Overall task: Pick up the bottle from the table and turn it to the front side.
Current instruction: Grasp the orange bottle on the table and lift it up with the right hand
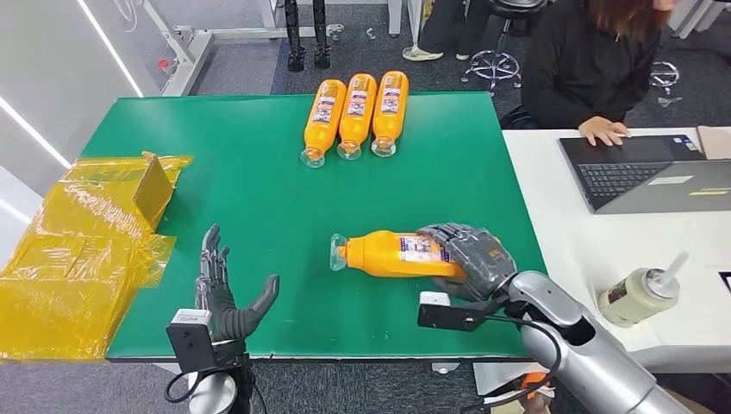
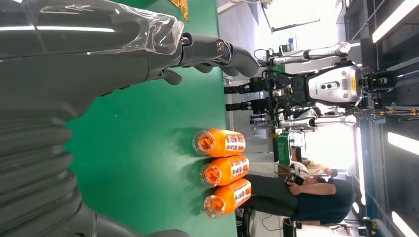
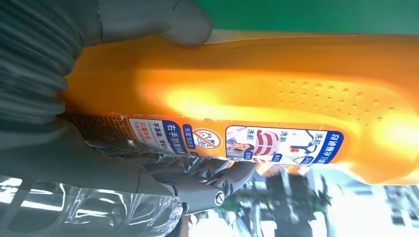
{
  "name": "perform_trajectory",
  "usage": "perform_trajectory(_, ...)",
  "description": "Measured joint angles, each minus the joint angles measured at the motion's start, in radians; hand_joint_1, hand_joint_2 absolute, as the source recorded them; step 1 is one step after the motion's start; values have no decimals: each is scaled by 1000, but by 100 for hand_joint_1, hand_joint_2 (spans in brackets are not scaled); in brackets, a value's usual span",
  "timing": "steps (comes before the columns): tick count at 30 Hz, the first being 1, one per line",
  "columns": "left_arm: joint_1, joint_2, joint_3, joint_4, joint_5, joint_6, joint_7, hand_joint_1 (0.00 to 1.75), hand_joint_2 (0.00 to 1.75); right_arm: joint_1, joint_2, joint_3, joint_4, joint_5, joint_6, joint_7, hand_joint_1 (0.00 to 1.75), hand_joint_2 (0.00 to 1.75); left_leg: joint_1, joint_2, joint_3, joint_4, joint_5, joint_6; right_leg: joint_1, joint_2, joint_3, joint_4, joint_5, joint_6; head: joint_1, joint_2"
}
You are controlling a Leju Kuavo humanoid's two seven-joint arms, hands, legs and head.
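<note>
An orange bottle [image 1: 392,254] is held sideways above the green table [image 1: 259,198], its clear cap end pointing left. My right hand [image 1: 470,259] grips its base end, fingers wrapped over the labelled part. Up close in the right wrist view, the bottle [image 3: 276,94] has its blue-and-white label along one side, with my right hand's thumb [image 3: 163,19] on one side and its dark fingers [image 3: 207,185] on the other. My left hand [image 1: 226,293] hovers open above the table's near left edge, palm facing right, fingers [image 2: 217,52] spread and holding nothing.
Three more orange bottles [image 1: 355,116] lie side by side at the table's far middle, also seen as bottles [image 2: 225,170] from the left wrist. Yellow plastic wrapping [image 1: 78,250] covers the left side. A person [image 1: 595,60] sits at a laptop [image 1: 646,172] on the white desk; a pump bottle [image 1: 642,293] stands there.
</note>
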Motion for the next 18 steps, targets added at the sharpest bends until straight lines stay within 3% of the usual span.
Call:
perform_trajectory(9,3,-20,14,-13,-22,-10,29,0,175,-14,121,4,-33,62,-5,20,175,175,0,0,0,0,0,0,0,0,0,0,0,0,0,0)
perform_trajectory(18,32,-34,18,-67,208,-306,63,0,175,-53,221,18,-15,72,-6,7,175,175,0,-1,0,0,0,0,0,-1,0,0,0,0,0,0)
